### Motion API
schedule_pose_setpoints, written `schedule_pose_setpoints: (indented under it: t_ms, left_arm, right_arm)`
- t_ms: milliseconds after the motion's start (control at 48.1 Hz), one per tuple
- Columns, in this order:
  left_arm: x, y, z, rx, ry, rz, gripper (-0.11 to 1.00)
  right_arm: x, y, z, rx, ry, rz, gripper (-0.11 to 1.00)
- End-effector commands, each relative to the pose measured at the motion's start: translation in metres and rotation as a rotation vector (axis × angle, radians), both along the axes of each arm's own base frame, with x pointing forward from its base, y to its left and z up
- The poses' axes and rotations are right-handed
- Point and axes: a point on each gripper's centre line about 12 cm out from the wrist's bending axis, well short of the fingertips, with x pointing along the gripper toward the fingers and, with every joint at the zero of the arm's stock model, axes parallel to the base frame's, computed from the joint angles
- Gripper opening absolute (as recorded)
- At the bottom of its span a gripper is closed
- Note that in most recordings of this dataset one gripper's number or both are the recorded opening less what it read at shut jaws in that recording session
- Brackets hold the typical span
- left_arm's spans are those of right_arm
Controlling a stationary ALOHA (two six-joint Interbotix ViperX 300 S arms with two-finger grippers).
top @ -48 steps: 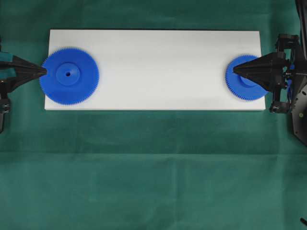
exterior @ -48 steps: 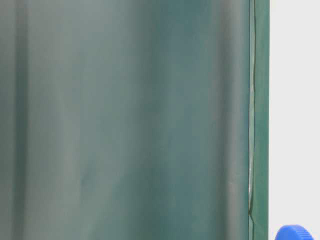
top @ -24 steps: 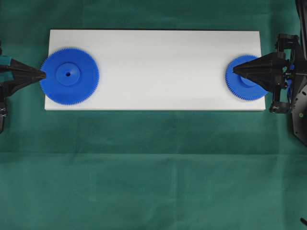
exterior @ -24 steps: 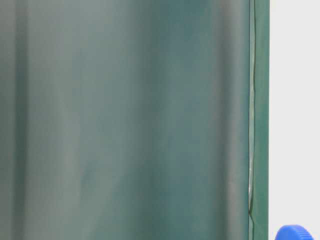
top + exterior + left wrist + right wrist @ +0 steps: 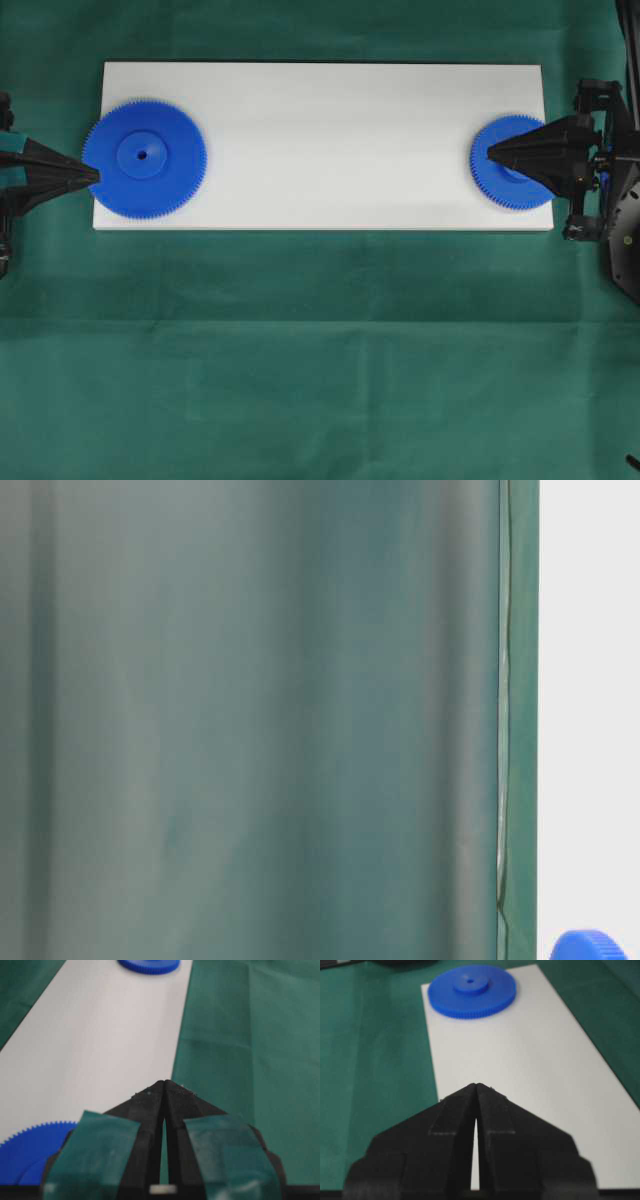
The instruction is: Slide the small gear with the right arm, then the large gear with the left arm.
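The large gear [image 5: 145,158] lies flat on the left end of the white board [image 5: 330,140]. My left gripper [image 5: 97,177], banded with teal tape, is shut, and its tip is high above the gear's near-left side. In the left wrist view the shut left gripper [image 5: 164,1081] points down the board, with the large gear [image 5: 30,1145] low on the left and the small gear [image 5: 149,965] far off. The small gear [image 5: 503,188] lies at the board's right end. My shut right gripper [image 5: 489,153] has its tip over that gear's left part. Seen from the right wrist, the right gripper [image 5: 477,1084] faces the large gear [image 5: 471,990].
Green cloth [image 5: 320,350] covers the table around the board. The board's middle [image 5: 530,1060] is bare between the two gears. A blue gear's rim [image 5: 588,945] shows at table level; which gear it is I cannot tell.
My left gripper's tip has moved through the air above the large gear toward the board's front edge. The right gripper has shifted slightly the same way. Neither gear has visibly moved.
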Motion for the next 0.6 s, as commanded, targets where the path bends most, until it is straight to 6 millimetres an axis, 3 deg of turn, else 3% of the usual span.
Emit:
schedule_pose_setpoints:
  t_ms: [0, 582]
  left_arm:
    - [0.002, -0.002, 0.001, 0.002, -0.017, -0.012, 0.00]
    - [-0.001, -0.002, -0.011, -0.034, -0.012, -0.007, 0.00]
  right_arm:
    - [0.001, 0.004, 0.002, 0.003, -0.024, 0.025, 0.50]
    - [-0.001, 0.018, 0.000, 0.002, -0.051, 0.098, 0.50]
